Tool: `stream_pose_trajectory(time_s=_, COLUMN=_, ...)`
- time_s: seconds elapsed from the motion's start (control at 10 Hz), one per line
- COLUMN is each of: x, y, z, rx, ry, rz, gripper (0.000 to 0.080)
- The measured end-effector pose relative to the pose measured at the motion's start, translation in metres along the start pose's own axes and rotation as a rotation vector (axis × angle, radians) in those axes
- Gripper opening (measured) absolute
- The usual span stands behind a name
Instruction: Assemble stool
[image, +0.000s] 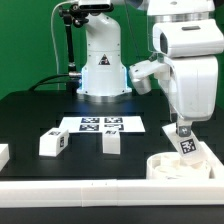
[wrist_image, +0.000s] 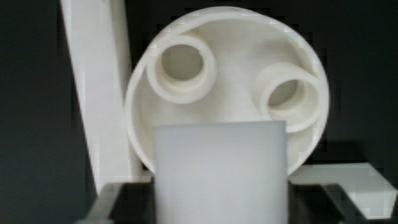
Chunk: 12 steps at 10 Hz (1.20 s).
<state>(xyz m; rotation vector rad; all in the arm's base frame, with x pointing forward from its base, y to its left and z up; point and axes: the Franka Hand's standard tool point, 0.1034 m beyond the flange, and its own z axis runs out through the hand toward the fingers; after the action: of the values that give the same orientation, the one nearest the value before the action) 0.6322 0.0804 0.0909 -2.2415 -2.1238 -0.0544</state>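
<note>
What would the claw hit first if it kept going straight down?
Probably the round seat, and the leg clamped in the gripper would touch it first; the gap between them is unclear.

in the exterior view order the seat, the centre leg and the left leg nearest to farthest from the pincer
1. seat, just below the pincer gripping a third leg, exterior view's right
2. centre leg, in front of the marker board
3. left leg, farthest toward the exterior view's left

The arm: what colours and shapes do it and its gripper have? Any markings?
The arm is white, with thick rounded shells and grey seams at the joints. Its base glows bluish. The gripper is white above and darker at its tips. A dark triangular logo shows on the arm's body.
</note>
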Motion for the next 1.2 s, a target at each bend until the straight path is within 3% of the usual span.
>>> stream_pose_trajectory(time_s=0.3, x=0.012, y=0.003, z=-0.003, rx=0.025, ry=-0.006, rz=0.085, gripper=0.0338)
stream_pose_trajectory(time_s=0.5, x=0.021, y=0.016, z=-0.006, rx=0.050, ry=-0.013, rz=0.109, gripper=0.0338)
stream_pose_trajectory(time_s=0.9, x=0.018, y=0.017, z=-0.005, rx=0.053, ry=-0.014, rz=0.154, gripper=0.0338)
stream_pose_trajectory(time_s=1.2, x=0.015, y=0.017, z=-0.005, rx=0.056, ry=-0.009, rz=0.379, gripper=0.0338)
